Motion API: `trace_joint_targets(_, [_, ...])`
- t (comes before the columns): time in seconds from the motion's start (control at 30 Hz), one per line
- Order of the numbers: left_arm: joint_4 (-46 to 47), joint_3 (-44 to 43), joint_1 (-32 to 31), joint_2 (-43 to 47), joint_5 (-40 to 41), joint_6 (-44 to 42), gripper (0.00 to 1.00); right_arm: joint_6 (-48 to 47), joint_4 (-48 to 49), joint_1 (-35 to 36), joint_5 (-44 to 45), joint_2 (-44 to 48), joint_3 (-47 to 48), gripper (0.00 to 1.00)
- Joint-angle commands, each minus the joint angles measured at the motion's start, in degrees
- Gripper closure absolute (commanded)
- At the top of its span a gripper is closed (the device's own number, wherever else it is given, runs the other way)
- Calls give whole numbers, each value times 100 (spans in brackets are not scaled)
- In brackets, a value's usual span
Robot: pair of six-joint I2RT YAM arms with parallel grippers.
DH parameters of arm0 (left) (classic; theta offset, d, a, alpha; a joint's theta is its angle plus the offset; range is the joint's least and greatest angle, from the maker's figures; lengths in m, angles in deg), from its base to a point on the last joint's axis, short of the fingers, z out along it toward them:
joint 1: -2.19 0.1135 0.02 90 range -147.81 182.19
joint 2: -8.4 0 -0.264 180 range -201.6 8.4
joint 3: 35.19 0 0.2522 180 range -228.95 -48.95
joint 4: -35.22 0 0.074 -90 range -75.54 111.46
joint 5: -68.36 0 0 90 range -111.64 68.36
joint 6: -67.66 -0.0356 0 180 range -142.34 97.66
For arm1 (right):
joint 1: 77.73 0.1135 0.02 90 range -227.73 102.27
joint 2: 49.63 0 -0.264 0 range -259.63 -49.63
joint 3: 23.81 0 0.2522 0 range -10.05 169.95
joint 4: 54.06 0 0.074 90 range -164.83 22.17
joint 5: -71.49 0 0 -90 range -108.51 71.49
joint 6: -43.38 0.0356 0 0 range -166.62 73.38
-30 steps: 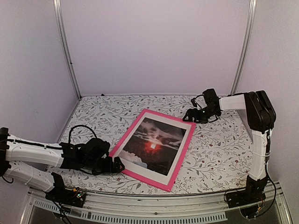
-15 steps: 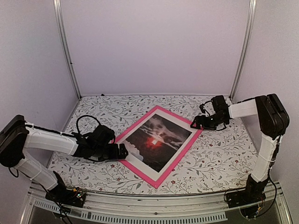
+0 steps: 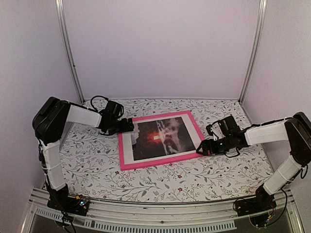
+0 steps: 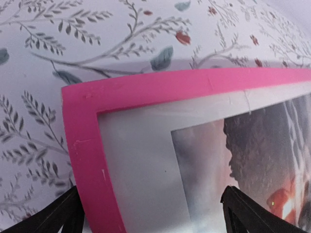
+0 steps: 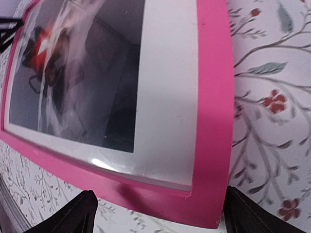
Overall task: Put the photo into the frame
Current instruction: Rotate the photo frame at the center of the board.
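Observation:
The pink frame (image 3: 155, 163) lies flat in the middle of the table, with the photo (image 3: 163, 138) and its red sun inside a white mat (image 3: 127, 146). My left gripper (image 3: 128, 126) is open at the frame's far left corner. In the left wrist view its fingertips (image 4: 63, 218) straddle the pink rail (image 4: 146, 90) and mat (image 4: 136, 160), with the photo (image 4: 272, 160) to the right. My right gripper (image 3: 201, 149) is open at the near right corner. There its fingertips (image 5: 73, 216) flank the frame (image 5: 214, 121), mat (image 5: 165, 97) and photo (image 5: 73, 82).
A floral cloth (image 3: 194, 184) covers the table. White walls close it in at the back and both sides, with metal uprights (image 3: 68, 48) in the back corners. A metal rail (image 3: 160, 216) runs along the near edge. Cables loop above the left wrist (image 3: 99, 99).
The frame with the photo has slid toward the back and turned until it lies nearly square to the table. Both grippers moved with its corners, the left toward the back and the right nearer.

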Motion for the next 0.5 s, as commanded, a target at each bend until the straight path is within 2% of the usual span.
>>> trace_joint_targets(0.0, [-242, -929, 25, -573, -585, -476, 0, 655, 336, 1240, -954, 218, -589, 7])
trace_joint_targets(0.1, [-585, -1408, 243, -731, -161, -626, 0, 614, 357, 1398, -986, 484, -859, 7])
trace_joint_targets(0.2, [-621, -1279, 447, -494, 216, -684, 0, 524, 131, 1386, -547, 798, -818, 5])
trace_joint_targets(0.33, [-605, -598, 541, 239, 559, -734, 0, 360, -259, 1255, 164, 729, -100, 1])
trace_joint_targets(0.47, [-539, 401, 428, 1251, 468, -633, 0, 131, -494, 850, 455, -30, 894, 1])
